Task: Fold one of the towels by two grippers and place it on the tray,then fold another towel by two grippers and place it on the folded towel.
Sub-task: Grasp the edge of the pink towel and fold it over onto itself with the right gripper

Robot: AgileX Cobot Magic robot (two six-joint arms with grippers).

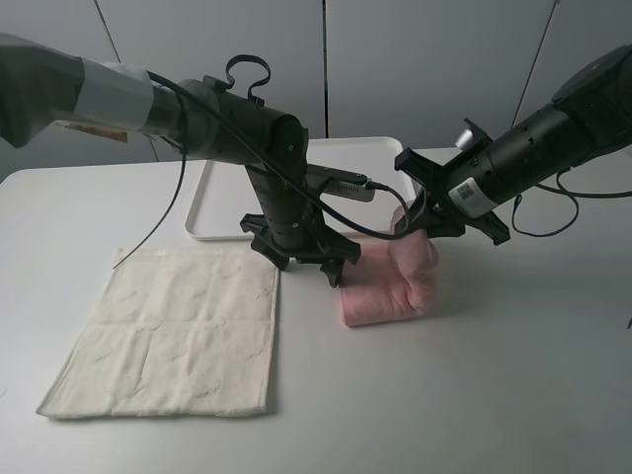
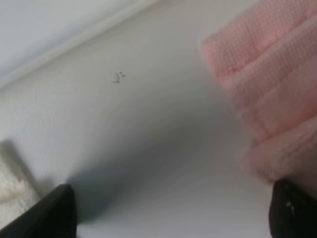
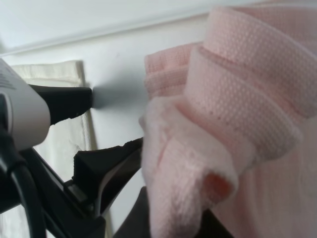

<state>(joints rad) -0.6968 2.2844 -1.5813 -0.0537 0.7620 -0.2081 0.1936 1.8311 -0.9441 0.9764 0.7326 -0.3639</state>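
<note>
Pink towel [image 1: 390,281] sits folded on the table [image 1: 513,375], just near-right of the tray [image 1: 212,202], not on it yet. Right gripper [image 1: 415,223] pinches its far edge tight, probably to fold it over. Left gripper [image 1: 301,259] hangs wide open beside it, holding nothing.

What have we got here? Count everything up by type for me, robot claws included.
Towels: 2, the pink towel and the cream towel
Trays: 1, the white tray
Robot claws: 2, the left gripper and the right gripper
Total: 5
</note>
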